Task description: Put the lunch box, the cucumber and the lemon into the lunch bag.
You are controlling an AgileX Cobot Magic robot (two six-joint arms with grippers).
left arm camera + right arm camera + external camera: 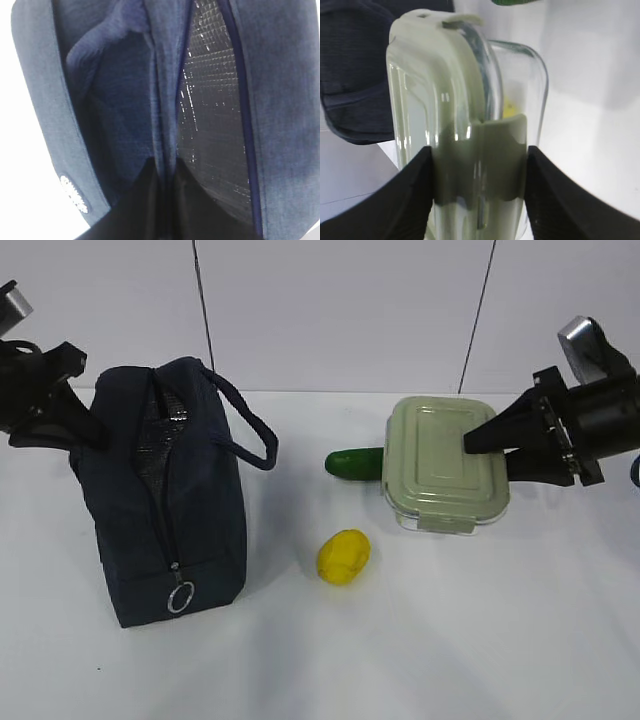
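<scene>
Straddling the clear, rigid lunch box with the sage-green ridged lid [443,463] top-to-base at its near end, held above the table in front of the dark cucumber [353,462], my right gripper [479,192] should expect heavy, slick walls, while my left gripper [165,200] pinches the navy fabric lunch bag [165,490] at its opening.

A plain white desk [480,640] is seen with four things. At its left a boxy dark navy fabric lunch bag [205,530] is stood, its zipper opened and a metal ring pull [181,597] hung low at the front. Near the middle a small bright yellow oval lemon [344,556] is laid, apart from the bag. Behind it, a glossy dark green cucumber [353,462] is placed, its right end hidden by a clear rectangular lunch box [440,465] with a sage-green lid.
</scene>
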